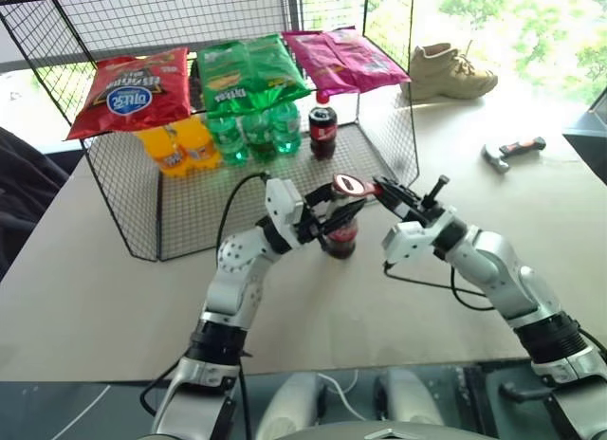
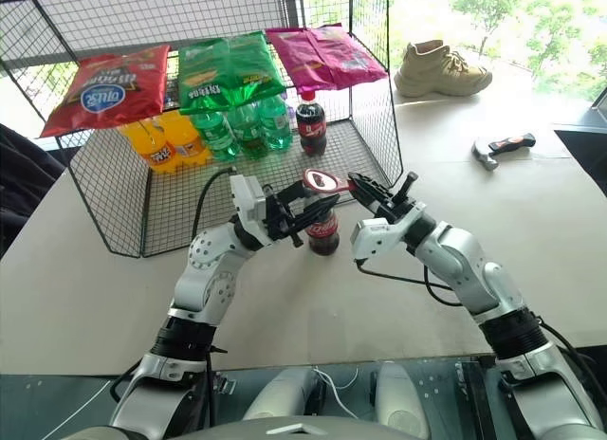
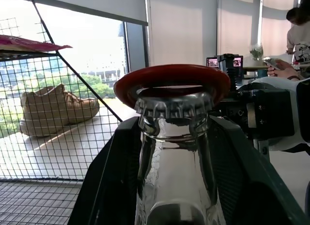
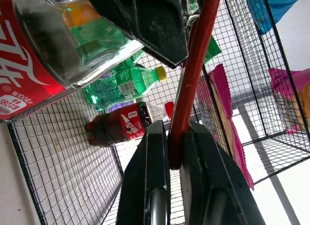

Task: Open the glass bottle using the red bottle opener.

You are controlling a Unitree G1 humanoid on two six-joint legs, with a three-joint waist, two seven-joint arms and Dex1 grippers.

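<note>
Two tools meet at the glass bottle (image 1: 341,235), which stands on the worktop (image 1: 85,298) just in front of the wire rack (image 1: 133,203). The left tool (image 1: 329,215) grasps the bottle at its neck; the right tool (image 1: 384,188) is clenched on the handle of the red bottle opener (image 1: 352,185), whose ring sits over the crown cap (image 3: 173,104).

The ring looks seated loosely rather than hooked under the cap's edge, so a lever pull could likely slip it off, or tip the bottle if the neck grip gives way and spill the dark drink.

Inside the rack: three snack bags on top, two orange bottles, about three green bottles and one plastic cola bottle (image 1: 323,131). Beyond the rack lie one shoe (image 1: 451,72) and one hand tool (image 1: 512,153).
</note>
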